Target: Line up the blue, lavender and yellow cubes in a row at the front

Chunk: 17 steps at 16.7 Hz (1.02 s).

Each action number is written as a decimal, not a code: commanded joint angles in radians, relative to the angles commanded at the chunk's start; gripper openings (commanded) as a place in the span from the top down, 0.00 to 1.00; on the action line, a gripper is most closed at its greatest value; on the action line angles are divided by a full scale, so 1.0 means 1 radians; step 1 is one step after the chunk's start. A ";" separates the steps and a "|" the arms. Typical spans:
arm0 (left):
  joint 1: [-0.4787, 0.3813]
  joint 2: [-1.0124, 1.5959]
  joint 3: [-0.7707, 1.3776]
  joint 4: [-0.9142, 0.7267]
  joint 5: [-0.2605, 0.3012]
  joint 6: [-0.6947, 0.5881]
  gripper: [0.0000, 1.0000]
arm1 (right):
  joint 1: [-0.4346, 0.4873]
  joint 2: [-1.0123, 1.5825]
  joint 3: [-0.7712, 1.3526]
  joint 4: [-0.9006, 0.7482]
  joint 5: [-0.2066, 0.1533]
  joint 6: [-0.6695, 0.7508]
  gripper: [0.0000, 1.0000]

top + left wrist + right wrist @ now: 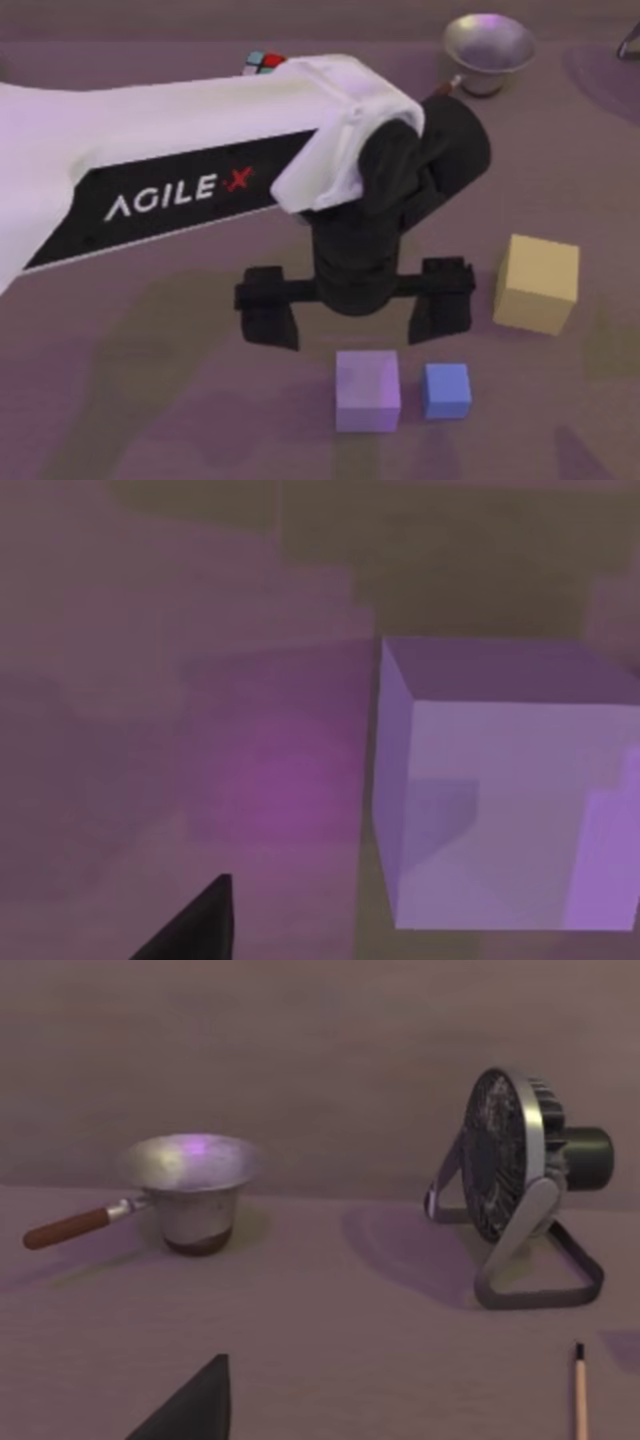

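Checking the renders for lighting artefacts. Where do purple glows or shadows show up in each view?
Top view: no distinct arm shadow shows on the table around the lavender cube. Left wrist view: a magenta glow on the bare table beside that cube. Right wrist view: a purple glint inside the metal pot; the fan casts a purplish shadow.

- Worktop [150,400]: dull purple-brown surface.
- Front: lavender cube [367,390] just beside blue cube [446,390].
- Right: yellow cube [537,283].
- Rear: metal saucepan [488,48], puzzle cube [263,62], fan [525,1200].
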 joint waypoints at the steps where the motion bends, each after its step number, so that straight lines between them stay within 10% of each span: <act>1: 0.023 -0.041 -0.036 0.025 -0.001 0.012 0.00 | 0.009 0.038 0.036 -0.026 -0.001 -0.023 0.00; 17: 0.673 -1.398 -1.162 0.777 0.001 0.595 0.00 | 0.248 1.450 1.084 -0.827 0.002 -0.705 0.00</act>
